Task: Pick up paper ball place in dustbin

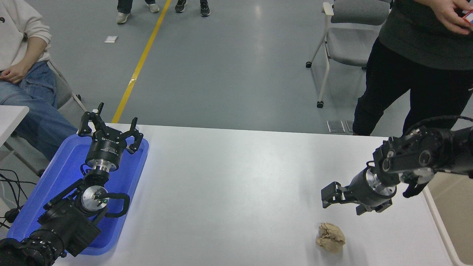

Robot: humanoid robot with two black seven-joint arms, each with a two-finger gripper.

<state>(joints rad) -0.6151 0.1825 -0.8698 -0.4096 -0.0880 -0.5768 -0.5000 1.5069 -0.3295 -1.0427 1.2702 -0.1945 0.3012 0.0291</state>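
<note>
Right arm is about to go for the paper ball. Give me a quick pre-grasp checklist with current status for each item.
1. Paper ball free on the white table, nothing touching it: ok.
2. Right tool open and empty: ok.
3. Right tool lined up over the ball: not ok; it hangs beyond the ball and slightly to its right, apart from it.
4. Dustbin reachable: cannot tell; only its rim and part of the inner wall show at the right edge.
5. Left tool parked over the blue tray, out of the way: ok.
6. Person standing past the far right table edge, hands away from the table: ok.
</note>
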